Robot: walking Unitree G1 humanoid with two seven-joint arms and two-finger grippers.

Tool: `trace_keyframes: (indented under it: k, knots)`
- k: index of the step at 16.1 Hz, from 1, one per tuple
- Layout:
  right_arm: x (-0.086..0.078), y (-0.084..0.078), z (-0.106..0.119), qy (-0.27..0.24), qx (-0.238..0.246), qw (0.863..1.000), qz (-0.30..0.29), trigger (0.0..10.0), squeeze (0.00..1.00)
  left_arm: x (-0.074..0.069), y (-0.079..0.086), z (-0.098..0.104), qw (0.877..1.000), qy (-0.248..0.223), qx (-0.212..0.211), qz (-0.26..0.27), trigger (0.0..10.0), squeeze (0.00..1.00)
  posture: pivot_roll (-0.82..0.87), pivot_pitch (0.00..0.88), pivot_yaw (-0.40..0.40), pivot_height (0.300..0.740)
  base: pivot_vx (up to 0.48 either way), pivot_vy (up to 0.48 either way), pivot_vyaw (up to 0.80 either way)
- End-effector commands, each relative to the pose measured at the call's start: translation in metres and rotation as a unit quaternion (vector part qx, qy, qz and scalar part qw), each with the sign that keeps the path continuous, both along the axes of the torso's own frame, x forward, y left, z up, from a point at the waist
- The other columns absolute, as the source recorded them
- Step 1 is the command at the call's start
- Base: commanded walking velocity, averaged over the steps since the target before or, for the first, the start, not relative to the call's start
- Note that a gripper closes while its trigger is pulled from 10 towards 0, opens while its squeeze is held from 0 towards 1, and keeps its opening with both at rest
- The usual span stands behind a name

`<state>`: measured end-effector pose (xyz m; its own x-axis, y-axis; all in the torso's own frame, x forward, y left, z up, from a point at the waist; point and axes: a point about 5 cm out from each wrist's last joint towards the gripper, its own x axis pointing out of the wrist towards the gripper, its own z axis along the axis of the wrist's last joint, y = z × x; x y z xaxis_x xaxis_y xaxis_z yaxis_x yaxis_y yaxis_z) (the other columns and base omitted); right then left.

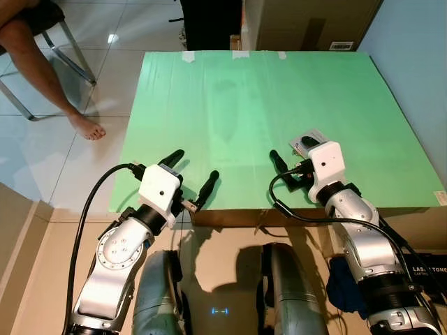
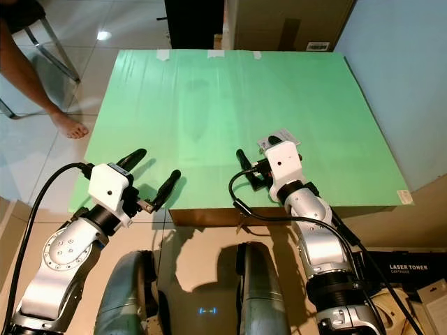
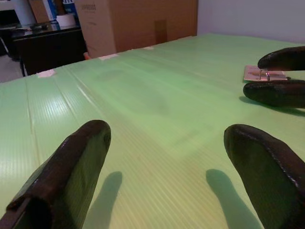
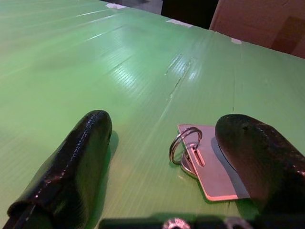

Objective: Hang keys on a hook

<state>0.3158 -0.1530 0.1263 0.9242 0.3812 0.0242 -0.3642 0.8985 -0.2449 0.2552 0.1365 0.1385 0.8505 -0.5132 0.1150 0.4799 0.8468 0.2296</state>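
A metal key ring (image 4: 185,143) with a small key lies on a pale card (image 4: 214,174) on the green table top (image 1: 230,105), near its front right. My right gripper (image 1: 293,152) is open and sits low over the table. The card (image 1: 312,135) lies beneath one of its fingertips, and in the right wrist view the ring lies between the fingers (image 4: 259,157), close to one of them. My left gripper (image 1: 190,173) is open and holds nothing, hovering over the table's front left edge. In the left wrist view the card (image 3: 259,74) shows far off beside the other gripper's fingers (image 3: 281,93).
A large cardboard box (image 1: 307,24) and a dark cabinet (image 1: 209,21) stand behind the table. A seated person's leg and bare foot (image 1: 87,128) and a chair (image 1: 70,49) are on the tiled floor at the left. A blue wall (image 1: 419,56) runs along the right.
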Motion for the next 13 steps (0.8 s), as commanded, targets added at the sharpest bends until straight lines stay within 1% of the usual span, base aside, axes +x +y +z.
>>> trace_keyframes:
  k: [1,6,7,8,9,13]
  knots:
    - [0.0006,0.0026,-0.0027,0.001,-0.003,1.000,0.003,10.0,0.00,-0.0036,0.0021,0.0015,1.000,0.000,0.003,-0.001,10.0,0.00,-0.02,0.231,0.003,0.602,0.000,0.000,0.00]
    - [-0.0001,0.0063,-0.0054,0.002,0.003,1.000,0.000,10.0,0.00,-0.0031,0.0050,0.0037,1.000,0.000,0.010,-0.002,10.0,0.00,-0.02,0.236,0.014,0.602,0.000,0.000,0.00]
    - [-0.0008,0.0066,-0.0061,0.001,0.005,1.000,-0.001,10.0,0.44,-0.0027,0.0039,0.0042,1.000,0.000,0.010,-0.004,10.0,0.00,-0.03,0.236,0.015,0.602,0.000,0.000,0.00]
    - [-0.0010,0.0067,-0.0063,0.001,0.005,1.000,-0.002,10.0,0.44,-0.0028,0.0036,0.0041,1.000,0.000,0.010,-0.004,10.0,0.00,-0.03,0.236,0.015,0.602,0.000,0.000,0.00]
    - [-0.0016,0.0065,-0.0067,-0.001,0.004,1.000,-0.003,10.0,1.00,-0.0033,0.0026,0.0036,1.000,0.001,0.010,-0.005,10.0,0.00,-0.03,0.235,0.014,0.602,0.000,0.000,0.00]
    - [-0.0015,0.0040,-0.0067,-0.003,0.000,1.000,-0.008,10.0,1.00,-0.0027,0.0015,0.0032,1.000,0.001,0.008,-0.007,10.0,0.00,-0.04,0.232,0.012,0.602,0.000,0.000,0.00]
